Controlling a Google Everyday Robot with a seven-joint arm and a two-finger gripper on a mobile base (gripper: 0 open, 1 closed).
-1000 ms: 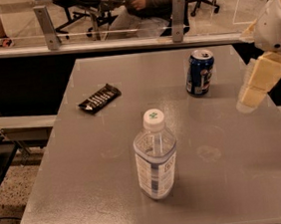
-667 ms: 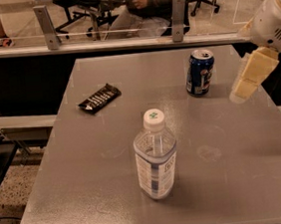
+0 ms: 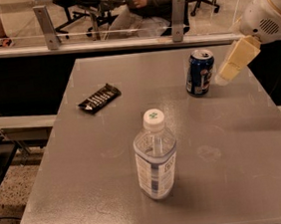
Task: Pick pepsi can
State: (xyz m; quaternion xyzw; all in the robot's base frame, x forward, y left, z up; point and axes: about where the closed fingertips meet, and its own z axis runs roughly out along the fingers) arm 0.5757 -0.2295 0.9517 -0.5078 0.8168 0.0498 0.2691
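The pepsi can, dark blue with a silver top and a red-white-blue logo, stands upright at the back right of the grey table. My gripper hangs from the white arm at the upper right. Its pale finger reaches down and left to just right of the can, close beside it and well above the table. Only one finger shows. I cannot tell whether it touches the can.
A clear water bottle with a white cap stands at the front middle of the table. A dark snack bar lies at the back left. A glass barrier with metal posts runs behind the table; a seated person is beyond it.
The gripper has moved left and slightly up, from well right of the can to just beside it. The can, bottle and snack bar have not moved.
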